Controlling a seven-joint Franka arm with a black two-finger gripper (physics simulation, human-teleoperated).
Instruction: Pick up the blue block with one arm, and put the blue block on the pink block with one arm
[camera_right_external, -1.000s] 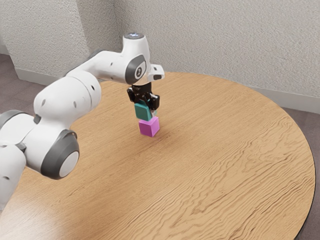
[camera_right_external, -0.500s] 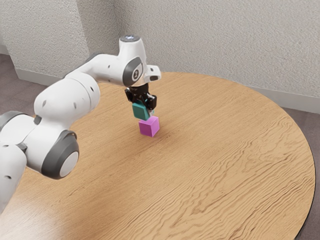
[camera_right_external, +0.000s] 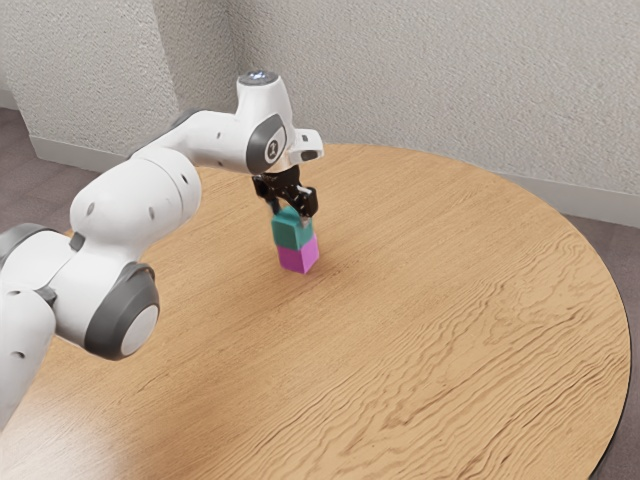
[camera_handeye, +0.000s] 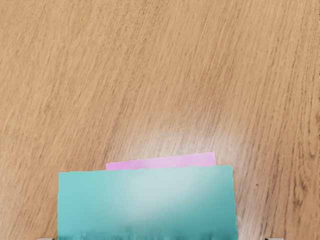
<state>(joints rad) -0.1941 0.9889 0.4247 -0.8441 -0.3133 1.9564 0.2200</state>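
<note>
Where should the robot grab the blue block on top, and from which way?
Probably best: pinch the blue block by two opposite upright sides, coming straight down from above. It sits level on the pink block, so its top is free, and its flat, parallel sides suit two fingers.

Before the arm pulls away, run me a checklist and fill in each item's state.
1. blue block resting on the pink block: ok.
2. Stack squared up: ok, roughly. In the wrist view only a thin pink strip peeks past one edge of the blue block.
3. gripper open: ok. Its fingers stand wider than the blue block.
4. Fingers free of the blue block's sides: cannot tell. The tips sit close around its top.
5. Pink block flat on the table: ok.
</note>
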